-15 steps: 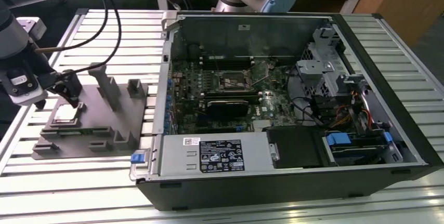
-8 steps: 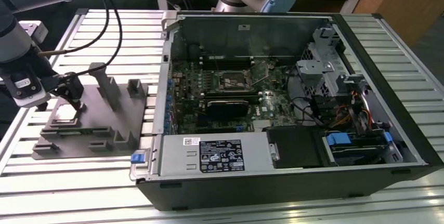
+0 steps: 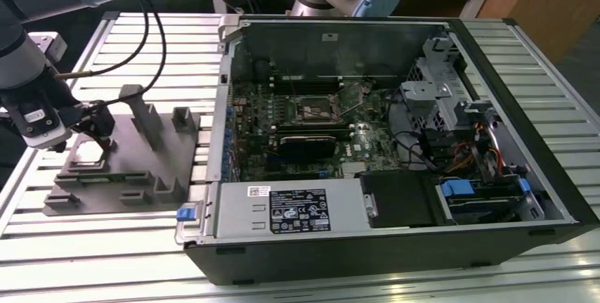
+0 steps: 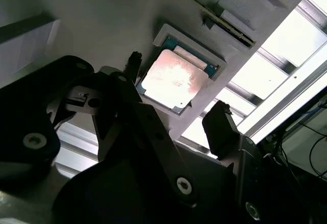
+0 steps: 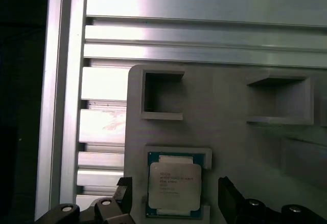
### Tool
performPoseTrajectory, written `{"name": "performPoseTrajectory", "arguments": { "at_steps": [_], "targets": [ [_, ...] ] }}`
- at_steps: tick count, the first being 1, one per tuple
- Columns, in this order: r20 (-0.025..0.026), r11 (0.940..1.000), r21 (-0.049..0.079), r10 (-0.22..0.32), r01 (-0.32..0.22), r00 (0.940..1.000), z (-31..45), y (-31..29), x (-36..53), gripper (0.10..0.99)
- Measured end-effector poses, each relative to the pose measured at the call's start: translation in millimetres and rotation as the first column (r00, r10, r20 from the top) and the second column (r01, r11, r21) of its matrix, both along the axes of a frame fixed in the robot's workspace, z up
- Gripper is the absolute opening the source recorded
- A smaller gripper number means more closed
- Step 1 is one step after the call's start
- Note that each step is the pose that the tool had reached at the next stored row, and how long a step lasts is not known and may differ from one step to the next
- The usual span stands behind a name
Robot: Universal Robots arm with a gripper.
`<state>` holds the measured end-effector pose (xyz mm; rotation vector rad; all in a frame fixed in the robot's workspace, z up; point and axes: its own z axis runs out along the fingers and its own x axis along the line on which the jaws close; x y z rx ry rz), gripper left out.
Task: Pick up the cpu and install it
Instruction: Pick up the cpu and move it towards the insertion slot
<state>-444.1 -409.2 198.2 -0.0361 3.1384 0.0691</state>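
Item: my black two-finger gripper (image 5: 174, 196), jaws spread wide, holding nothing. Item: small flat square cpu with a silvery metal lid and green rim (image 5: 173, 183), seated in a shallow pocket of the grey plastic fixture plate (image 3: 98, 189), at nine o'clock from the open black computer case (image 3: 375, 247) in the exterior view. Relation: the cpu lies directly beneath me, between both fingers (image 4: 219, 127). Its slightly longer sides seem parallel to them, and neither finger touches it.

One table (image 3: 103, 261) is carrying one grey fixture plate (image 3: 140, 166) and one open computer case (image 3: 328, 46), which is housing one motherboard (image 3: 375, 138). One cpu (image 5: 173, 185) is lying on the plate, two square pockets (image 5: 162, 93) are showing near it, and one gripper (image 5: 174, 196) is presenting two fingers (image 5: 227, 196)
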Motion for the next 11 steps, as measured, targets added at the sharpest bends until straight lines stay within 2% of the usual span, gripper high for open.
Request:
{"name": "performPoseTrajectory", "arguments": {
  "at_steps": [11],
  "targets": [
    [0.0002, 1.0, 0.001, 0.0, 0.0, 1.0, -7.8, 0.0, -0.9, 0.761]
  ]
}}
